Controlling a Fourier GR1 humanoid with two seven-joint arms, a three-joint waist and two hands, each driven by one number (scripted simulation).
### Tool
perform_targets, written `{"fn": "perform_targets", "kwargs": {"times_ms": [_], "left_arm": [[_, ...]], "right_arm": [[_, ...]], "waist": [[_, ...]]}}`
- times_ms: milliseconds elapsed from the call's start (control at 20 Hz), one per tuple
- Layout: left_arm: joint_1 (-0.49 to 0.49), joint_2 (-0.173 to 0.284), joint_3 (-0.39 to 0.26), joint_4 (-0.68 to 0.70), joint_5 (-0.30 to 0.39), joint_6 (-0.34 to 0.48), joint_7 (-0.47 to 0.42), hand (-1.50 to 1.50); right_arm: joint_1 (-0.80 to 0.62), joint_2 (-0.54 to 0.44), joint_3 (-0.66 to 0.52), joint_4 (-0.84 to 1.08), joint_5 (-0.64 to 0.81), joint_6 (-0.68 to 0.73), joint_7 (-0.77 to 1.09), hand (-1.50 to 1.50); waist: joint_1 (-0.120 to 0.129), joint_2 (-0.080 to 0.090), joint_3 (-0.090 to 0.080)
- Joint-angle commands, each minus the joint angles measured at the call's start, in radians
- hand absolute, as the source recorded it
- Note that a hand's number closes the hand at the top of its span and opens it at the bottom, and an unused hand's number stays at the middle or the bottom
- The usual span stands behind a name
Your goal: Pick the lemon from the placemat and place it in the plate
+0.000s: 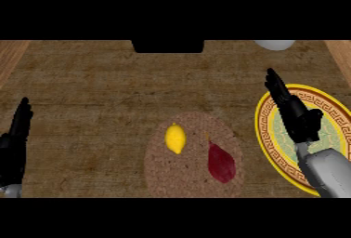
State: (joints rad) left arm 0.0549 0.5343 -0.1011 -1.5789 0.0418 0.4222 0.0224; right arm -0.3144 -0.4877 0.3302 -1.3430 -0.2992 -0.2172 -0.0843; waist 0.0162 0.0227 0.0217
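A yellow lemon (176, 138) lies on the left part of a round brown woven placemat (185, 174) at the lower middle of the counter. To the right stands a plate (266, 139) with a yellow and orange patterned rim and a pale green centre. My right hand (293, 114) hovers over the plate's left half, fingers straight and pointing away, holding nothing. It is well to the right of the lemon. My left hand (15, 139) rests open at the left edge, fingers up.
A dark red, leaf-shaped item (221, 162) lies on the placemat just right of the lemon. A black block (168, 46) sits at the counter's far edge, and a white rounded object (275, 44) shows at the far right.
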Motion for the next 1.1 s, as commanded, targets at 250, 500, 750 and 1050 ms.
{"fn": "perform_targets", "kwargs": {"times_ms": [250,500,750,1050], "left_arm": [[-0.007,-0.220,-0.152,0.103,0.189,-0.155,0.153,0.00],[-0.013,-0.271,-0.172,0.093,0.233,-0.184,0.170,0.00],[-0.116,-0.305,-0.114,0.243,0.241,-0.243,0.137,0.00],[-0.052,-0.292,-0.101,0.213,0.239,-0.267,0.123,0.00]], "right_arm": [[-0.356,0.055,-0.043,-0.043,0.003,0.027,0.052,1.50],[-0.244,0.111,0.023,0.028,0.318,-0.374,0.059,-1.50],[-0.189,0.218,0.041,0.000,0.340,-0.327,-0.025,-1.50],[-0.193,0.028,0.110,-0.138,0.448,-0.142,0.246,-1.50]], "waist": [[0.007,-0.011,-0.026],[-0.019,-0.022,-0.023],[-0.018,-0.022,-0.022],[-0.026,-0.027,-0.024]]}}
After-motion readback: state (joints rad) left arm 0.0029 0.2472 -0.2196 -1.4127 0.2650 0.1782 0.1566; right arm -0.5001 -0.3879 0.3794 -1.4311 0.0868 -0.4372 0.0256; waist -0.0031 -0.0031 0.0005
